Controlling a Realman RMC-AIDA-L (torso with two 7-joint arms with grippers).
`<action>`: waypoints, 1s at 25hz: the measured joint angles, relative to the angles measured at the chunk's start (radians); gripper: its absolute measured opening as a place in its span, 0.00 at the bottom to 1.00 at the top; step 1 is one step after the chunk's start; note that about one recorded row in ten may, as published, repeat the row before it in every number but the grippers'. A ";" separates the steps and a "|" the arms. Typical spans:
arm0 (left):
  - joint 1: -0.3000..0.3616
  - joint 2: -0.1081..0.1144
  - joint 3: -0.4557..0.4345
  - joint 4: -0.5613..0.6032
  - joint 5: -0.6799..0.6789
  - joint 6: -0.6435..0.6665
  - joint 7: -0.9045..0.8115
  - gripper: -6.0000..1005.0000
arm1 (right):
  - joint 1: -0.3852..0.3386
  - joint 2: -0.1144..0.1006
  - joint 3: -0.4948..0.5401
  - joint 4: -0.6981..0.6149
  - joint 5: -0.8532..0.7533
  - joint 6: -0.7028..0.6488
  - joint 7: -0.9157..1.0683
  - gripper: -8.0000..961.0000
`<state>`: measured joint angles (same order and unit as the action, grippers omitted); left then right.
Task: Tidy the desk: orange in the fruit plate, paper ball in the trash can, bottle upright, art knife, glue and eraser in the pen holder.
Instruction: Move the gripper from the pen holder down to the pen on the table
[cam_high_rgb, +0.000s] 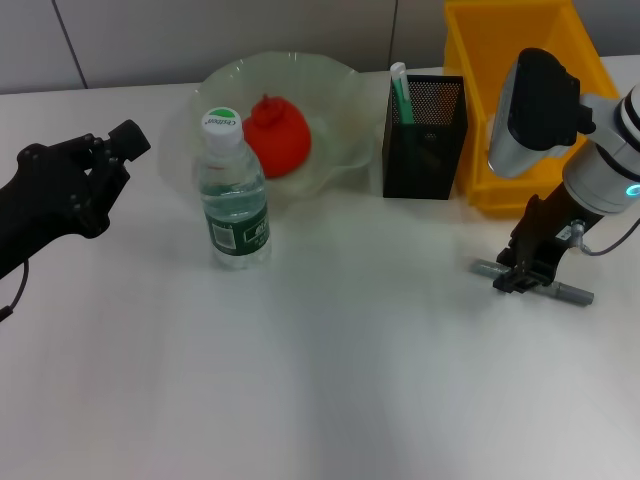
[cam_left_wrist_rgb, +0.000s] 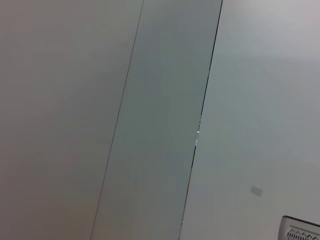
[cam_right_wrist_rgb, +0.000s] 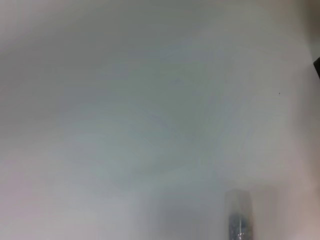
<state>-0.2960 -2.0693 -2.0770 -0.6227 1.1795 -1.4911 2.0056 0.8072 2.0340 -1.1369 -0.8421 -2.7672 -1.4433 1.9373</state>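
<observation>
Your left end effector (cam_high_rgb: 125, 145) idles at the far left, fingers unreadable. The bottle (cam_high_rgb: 233, 190) stands upright, the orange (cam_high_rgb: 277, 134) sits in the fruit plate (cam_high_rgb: 340, 95), the pen holder (cam_high_rgb: 425, 137) beside the trash can (cam_high_rgb: 520, 60). You're on the art knife (cam_high_rgb: 560, 291): right end effector (cam_high_rgb: 522, 278) straddles it on the surface; can't tell if clenched. Next, grip, lift, carry to the holder.

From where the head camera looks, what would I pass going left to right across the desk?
Black left hand → clear plastic bottle with green label → red-orange round orange in the pale-green glass bowl → black mesh cup → right hand over a grey knife.
</observation>
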 joint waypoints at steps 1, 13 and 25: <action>0.000 0.000 0.000 0.000 0.000 0.000 0.000 0.01 | -0.001 0.000 0.000 0.000 0.000 0.000 0.000 0.33; 0.001 0.000 -0.003 0.011 0.000 -0.001 0.002 0.01 | -0.005 0.001 -0.002 0.003 0.000 0.000 0.007 0.31; 0.003 0.000 -0.003 0.011 0.000 -0.006 0.002 0.01 | -0.006 0.005 -0.003 0.003 -0.020 0.011 0.040 0.26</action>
<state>-0.2930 -2.0693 -2.0800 -0.6118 1.1796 -1.4966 2.0080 0.8012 2.0389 -1.1398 -0.8391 -2.7874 -1.4325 1.9770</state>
